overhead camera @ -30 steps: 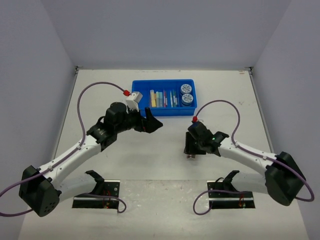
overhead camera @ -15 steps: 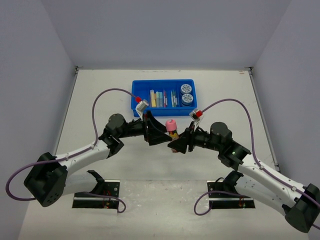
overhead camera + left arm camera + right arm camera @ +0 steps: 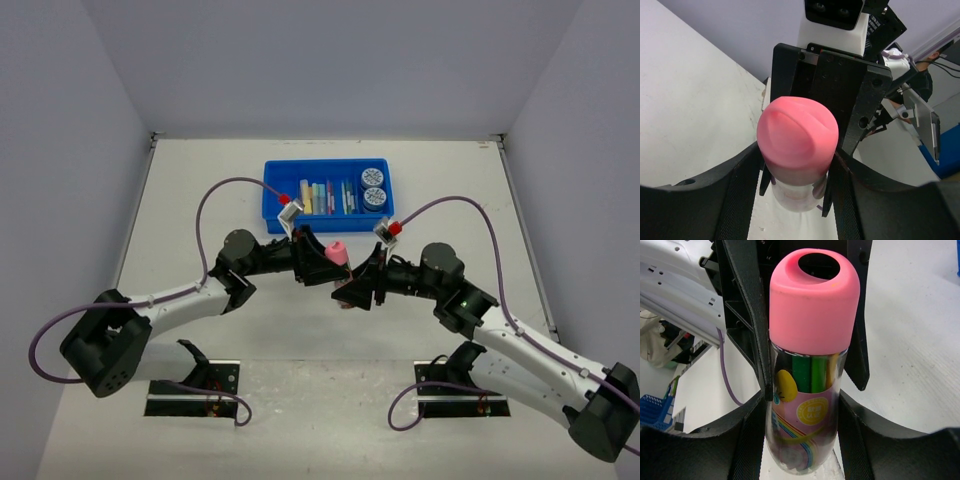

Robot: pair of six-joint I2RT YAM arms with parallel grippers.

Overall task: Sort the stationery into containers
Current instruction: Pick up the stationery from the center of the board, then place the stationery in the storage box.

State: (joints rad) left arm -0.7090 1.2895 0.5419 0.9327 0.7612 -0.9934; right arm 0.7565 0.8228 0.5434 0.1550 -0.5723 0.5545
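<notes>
The pink patterned tube [image 3: 338, 254], with a pink cap and coloured pens inside, is held in the air between both arms in front of the blue tray [image 3: 272, 200]. My right gripper [image 3: 352, 285] is shut on its clear printed body [image 3: 805, 430]. My left gripper [image 3: 320, 262] closes on the tube just below the pink cap [image 3: 797, 132], its fingers [image 3: 742, 192] pressing both sides. Pastel markers [image 3: 320, 196] and two round patterned discs [image 3: 373, 197] lie in the tray's compartments.
The tray stands at the far middle of the white table. Two black base brackets [image 3: 195, 385] [image 3: 465, 390] with purple cables sit at the near edge. Grey walls enclose the table on three sides.
My right gripper lifted the tube from the table and turned it toward the left arm. My left gripper swung in and closed around the tube just below the cap.
</notes>
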